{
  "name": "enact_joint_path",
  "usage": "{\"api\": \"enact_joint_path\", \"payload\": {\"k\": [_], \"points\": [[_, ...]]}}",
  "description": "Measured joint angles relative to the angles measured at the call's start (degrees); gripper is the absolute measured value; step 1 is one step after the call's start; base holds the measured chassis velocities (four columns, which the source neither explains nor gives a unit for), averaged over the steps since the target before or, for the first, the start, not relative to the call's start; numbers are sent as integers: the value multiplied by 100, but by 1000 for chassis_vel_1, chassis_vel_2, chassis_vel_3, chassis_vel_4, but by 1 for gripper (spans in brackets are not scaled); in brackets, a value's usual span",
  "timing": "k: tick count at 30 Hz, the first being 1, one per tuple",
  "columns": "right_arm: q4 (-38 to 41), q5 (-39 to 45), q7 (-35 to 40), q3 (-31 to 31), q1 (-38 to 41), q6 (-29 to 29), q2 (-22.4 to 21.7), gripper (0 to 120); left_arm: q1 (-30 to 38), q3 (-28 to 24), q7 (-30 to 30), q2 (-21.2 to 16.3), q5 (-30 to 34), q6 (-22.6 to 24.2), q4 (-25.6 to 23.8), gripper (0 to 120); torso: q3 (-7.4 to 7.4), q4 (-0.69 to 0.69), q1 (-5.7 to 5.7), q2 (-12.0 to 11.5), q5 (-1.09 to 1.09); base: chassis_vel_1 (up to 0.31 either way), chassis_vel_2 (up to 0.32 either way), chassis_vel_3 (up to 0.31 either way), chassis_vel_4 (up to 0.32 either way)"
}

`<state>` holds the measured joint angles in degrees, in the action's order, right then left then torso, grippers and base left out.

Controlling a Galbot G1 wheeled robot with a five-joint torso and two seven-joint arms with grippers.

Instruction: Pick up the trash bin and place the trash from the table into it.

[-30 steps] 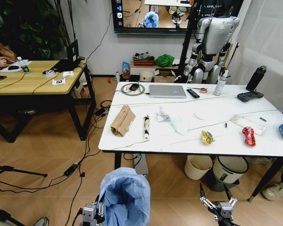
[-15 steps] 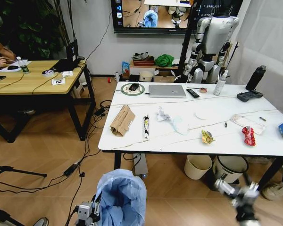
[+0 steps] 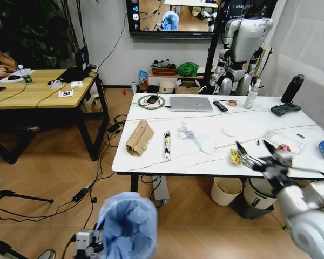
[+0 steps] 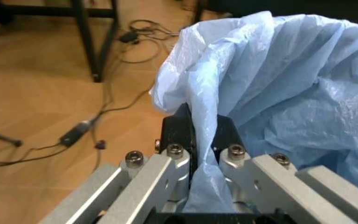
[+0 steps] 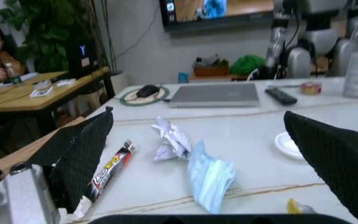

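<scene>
From the head camera, the trash bin [image 3: 127, 225] sits low near the robot, left of centre, its crinkly pale-blue bag billowing over the rim, with the left gripper [image 3: 85, 244] at its left side. The right gripper [image 3: 257, 154] hangs spread wide over the table [image 3: 151, 156] by a yellow wrapper [image 3: 236, 157]. Left wrist camera: fingers [image 4: 179, 137] pinch a fold of that thin blue plastic, apparently bag only. Right wrist camera: black pads [image 5: 82, 156] wide apart, crumpled tissue [image 5: 170, 138] and a light-blue mask [image 5: 210, 176] between them.
</scene>
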<state>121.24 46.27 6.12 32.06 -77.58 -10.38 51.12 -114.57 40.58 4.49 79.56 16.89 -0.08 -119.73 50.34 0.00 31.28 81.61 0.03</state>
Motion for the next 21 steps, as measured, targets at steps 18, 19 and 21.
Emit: {"api": "enact_joint_path", "payload": {"k": [18,19,21], "points": [[-1764,-147,854,-2789,2731,-1168,1416,100,-322,553,-36,599,39,-83,-437,1,-7,-1,-5,-10,-4,0,0,0,0],[-1764,-219,887,-2824,2712,-1192,1456,100,-333,542,-35,610,30,-96,-443,1,-7,-1,-5,-10,-4,0,0,0,0],[-1762,-307,925,-2891,2673,-1204,1494,100,-337,509,-33,616,4,-107,-444,1,-7,-1,-6,-11,-4,0,0,0,0]]}}
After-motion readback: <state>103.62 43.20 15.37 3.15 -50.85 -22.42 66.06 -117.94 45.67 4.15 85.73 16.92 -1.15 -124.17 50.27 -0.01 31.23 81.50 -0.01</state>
